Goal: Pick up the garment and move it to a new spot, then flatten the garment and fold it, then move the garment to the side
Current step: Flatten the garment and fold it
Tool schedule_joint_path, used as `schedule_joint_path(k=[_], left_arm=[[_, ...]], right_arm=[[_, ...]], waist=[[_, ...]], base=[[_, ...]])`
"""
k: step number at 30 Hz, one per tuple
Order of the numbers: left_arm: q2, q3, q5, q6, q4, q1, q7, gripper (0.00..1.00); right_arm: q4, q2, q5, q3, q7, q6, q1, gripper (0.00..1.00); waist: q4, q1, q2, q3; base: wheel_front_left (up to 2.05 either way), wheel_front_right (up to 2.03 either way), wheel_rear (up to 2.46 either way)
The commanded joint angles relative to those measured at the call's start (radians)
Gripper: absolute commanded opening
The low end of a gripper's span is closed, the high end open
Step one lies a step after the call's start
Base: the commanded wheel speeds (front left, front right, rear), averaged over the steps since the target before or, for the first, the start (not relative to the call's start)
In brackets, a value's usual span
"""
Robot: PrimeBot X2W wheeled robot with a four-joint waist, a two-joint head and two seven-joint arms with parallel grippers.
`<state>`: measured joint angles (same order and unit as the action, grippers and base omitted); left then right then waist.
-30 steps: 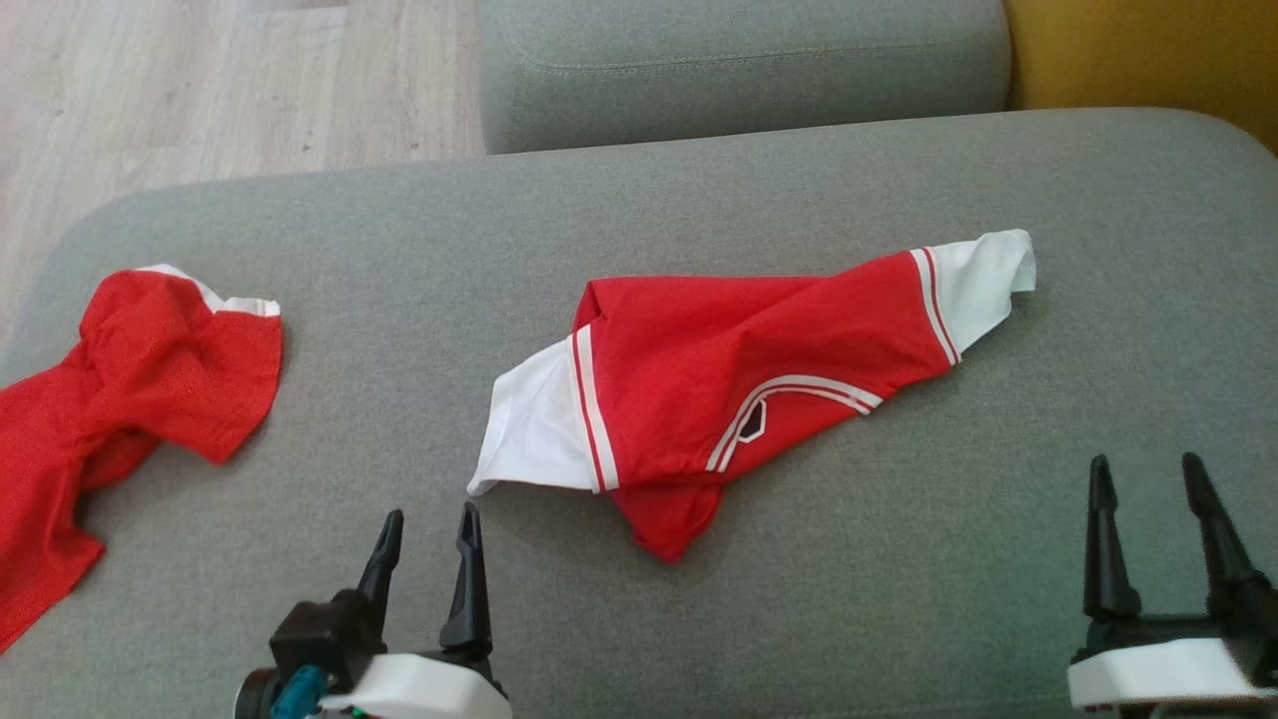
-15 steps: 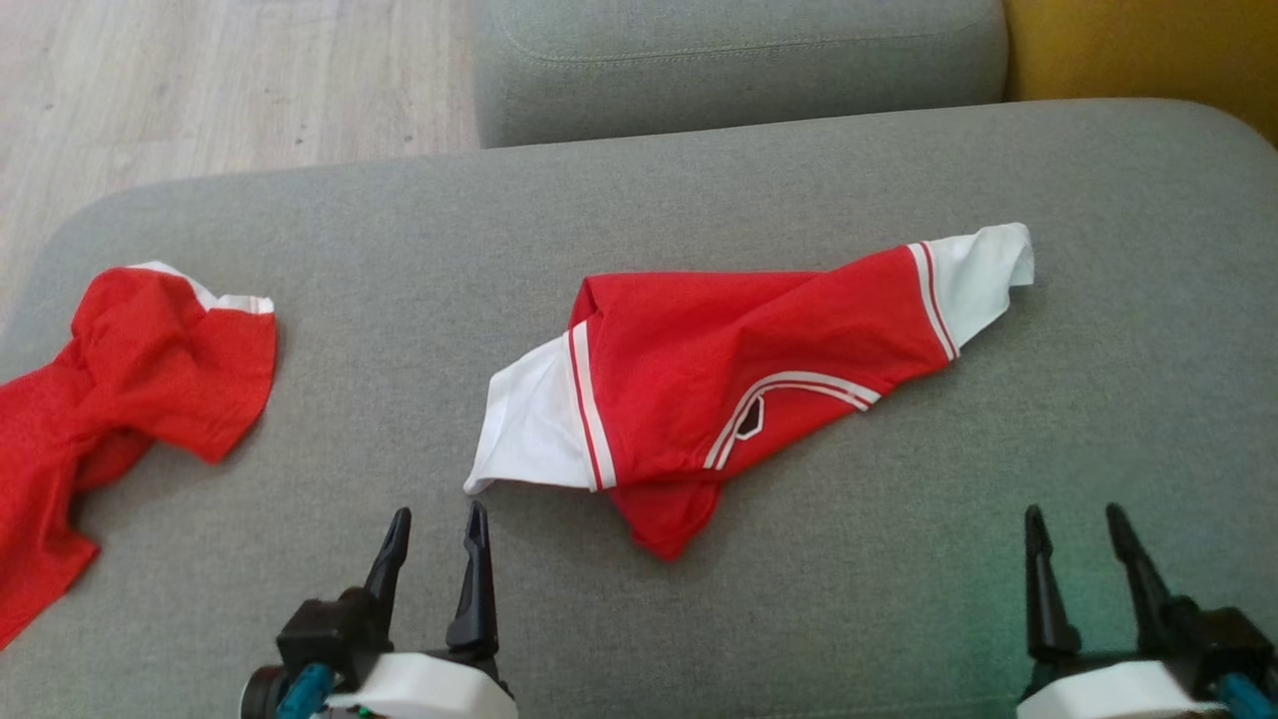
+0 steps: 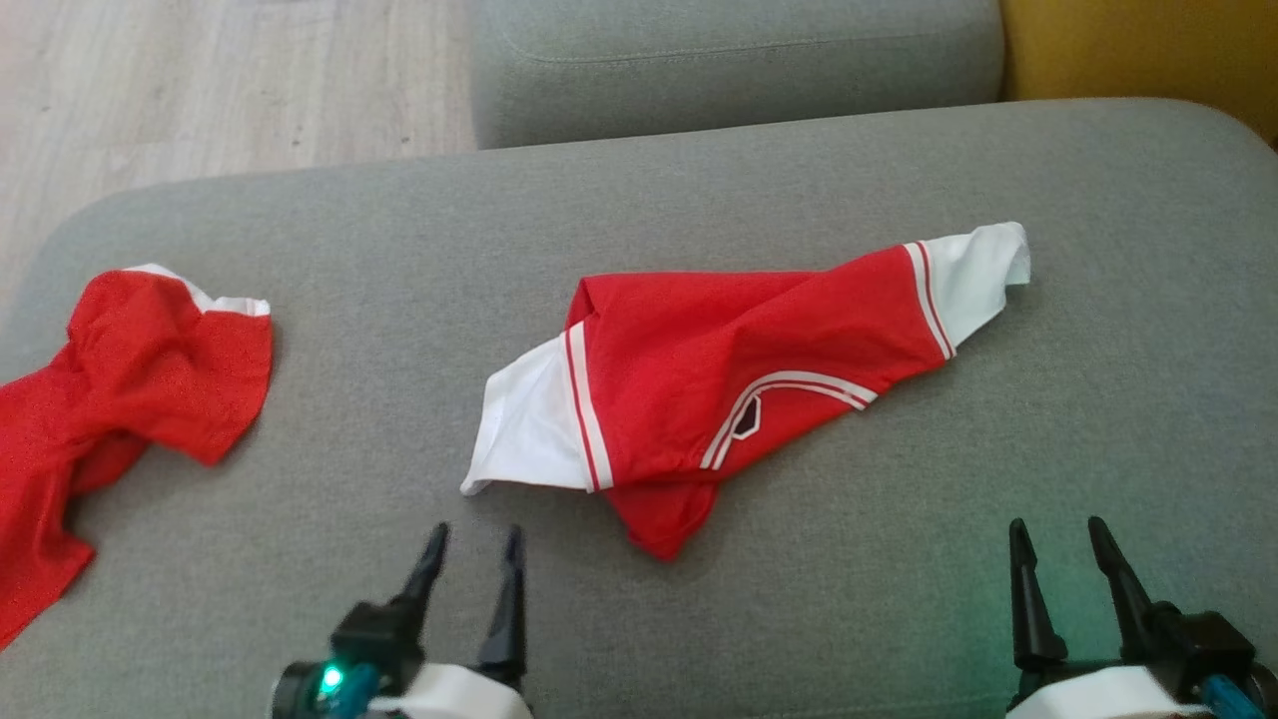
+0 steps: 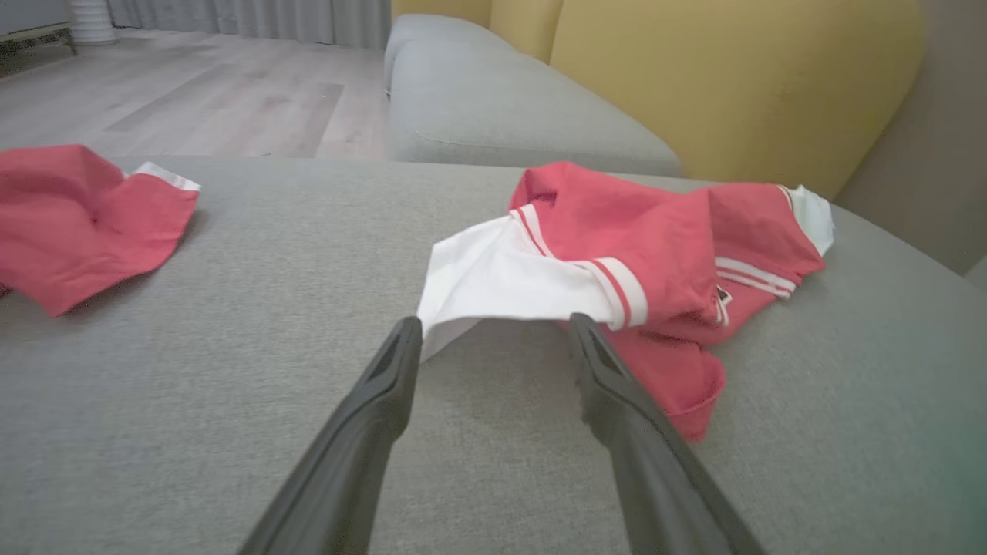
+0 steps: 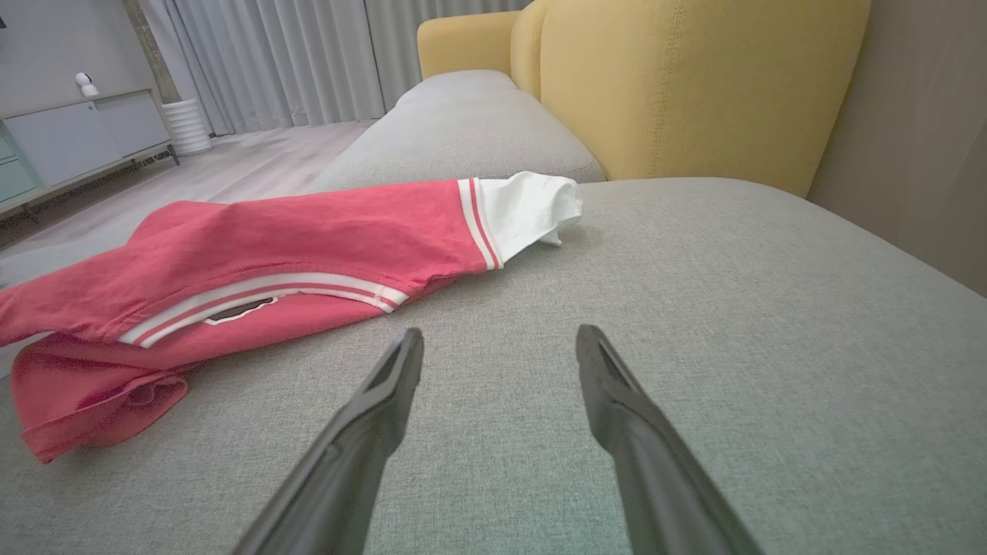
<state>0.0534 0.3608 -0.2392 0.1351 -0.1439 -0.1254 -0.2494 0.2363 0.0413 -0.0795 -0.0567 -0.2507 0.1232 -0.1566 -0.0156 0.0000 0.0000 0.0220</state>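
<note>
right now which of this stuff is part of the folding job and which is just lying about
In the job: red and white garment mid-cushion, left end effector, right end effector, both open, grey cushion.
Lying about: second red garment at the left, yellow backrest, wood floor.

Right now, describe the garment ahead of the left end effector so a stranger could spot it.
On the grey sofa cushion, near its middle, lies a crumpled red jersey. Unlike the red garment at the cushion's left edge, it has white sleeves behind striped bands.
</note>
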Motion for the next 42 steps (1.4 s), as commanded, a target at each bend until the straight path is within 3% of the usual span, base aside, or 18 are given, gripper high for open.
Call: schedule_joint_path(k=[1, 12, 22, 23, 25, 26, 27, 34, 42], left_arm=[[-0.003, -0.009, 0.028, -0.016, -0.012, 0.076, -0.012, 1.00], [-0.003, 0.041, 0.084, -0.079, -0.224, 0.215, -0.012, 1.00], [-0.003, 0.044, 0.114, -0.059, -0.376, 0.334, -0.012, 1.00], [-0.003, 0.045, 0.116, -0.059, -0.380, 0.339, -0.012, 0.95], [-0.003, 0.043, 0.114, -0.058, -0.383, 0.350, -0.012, 0.46], [-0.003, 0.039, 0.109, -0.058, -0.379, 0.356, -0.012, 0.15], [-0.003, 0.035, 0.105, -0.058, -0.372, 0.362, -0.012, 0.00], [-0.003, -0.014, 0.063, -0.045, -0.289, 0.428, -0.012, 0.00], [0.003, -0.081, 0.040, -0.039, -0.349, 0.584, -0.012, 0.00]], right_arm=[[-0.031, 0.009, -0.008, 0.031, -0.011, 0.008, 0.037, 1.00], [-0.053, 0.009, -0.037, 0.057, -0.011, 0.008, 0.060, 1.00], [-0.059, 0.009, -0.073, 0.068, -0.011, 0.008, 0.077, 1.00], [-0.058, 0.009, -0.074, 0.069, -0.011, 0.008, 0.077, 1.00], [-0.056, 0.009, -0.077, 0.072, -0.011, 0.008, 0.078, 1.00], [-0.055, 0.009, -0.078, 0.075, -0.011, 0.008, 0.079, 1.00], [-0.055, 0.009, -0.080, 0.077, -0.011, 0.008, 0.081, 1.00], [-0.049, 0.009, -0.091, 0.092, -0.011, 0.008, 0.098, 1.00], [-0.044, 0.009, -0.123, 0.127, -0.011, 0.008, 0.154, 1.00]], waist=[[-0.011, 0.0000, 0.0000, 0.004], [-0.067, 0.0000, 0.0000, 0.027], [-0.131, 0.0000, 0.0000, 0.046], [-0.136, 0.0000, 0.0000, 0.046], [-0.144, 0.0000, 0.0000, 0.048], [-0.148, 0.0000, 0.0000, 0.050], [-0.151, 0.0000, 0.0000, 0.052], [-0.182, 0.0000, 0.0000, 0.075], [-0.272, 0.0000, 0.0000, 0.138]], base=[[0.00, 0.00, 0.00], [0.00, 0.00, 0.00], [0.00, 0.00, 0.00], [0.00, 0.00, 0.00], [0.00, 0.00, 0.00], [0.00, 0.00, 0.00], [0.00, 0.00, 0.00], [0.00, 0.00, 0.00], [0.00, 0.00, 0.00]])
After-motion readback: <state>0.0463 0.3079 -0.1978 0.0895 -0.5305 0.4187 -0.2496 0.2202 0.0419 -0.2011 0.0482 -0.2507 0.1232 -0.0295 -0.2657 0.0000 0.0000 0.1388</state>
